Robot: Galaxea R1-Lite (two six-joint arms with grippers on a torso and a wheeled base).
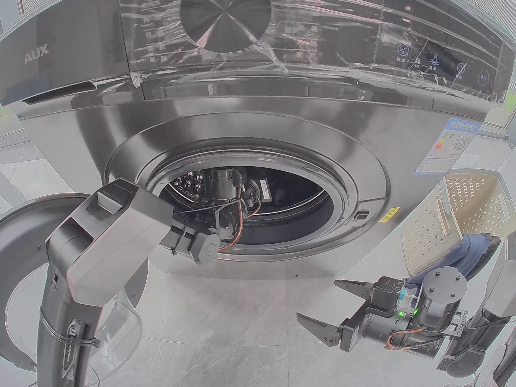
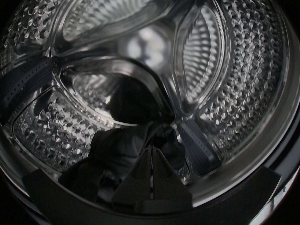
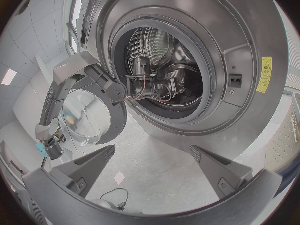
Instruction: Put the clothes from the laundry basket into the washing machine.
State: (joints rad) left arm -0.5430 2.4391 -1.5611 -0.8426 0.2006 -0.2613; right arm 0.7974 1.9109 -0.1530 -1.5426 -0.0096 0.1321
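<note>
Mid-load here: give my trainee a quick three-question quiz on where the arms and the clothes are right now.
1. True or false: the left gripper is inside the drum with its fingers shut.
2. Which gripper is open? A) right gripper B) left gripper
3. Fill in: the blue cloth rests against the laundry ___.
Key: 1 true; 2 A; 3 basket.

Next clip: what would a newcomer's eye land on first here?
The open washing machine in the middle, with the left end effector shut inside its drum, close to a dark garment. At the right, the right end effector hangs open over the floor, near a laundry basket holding a blue garment.
</note>
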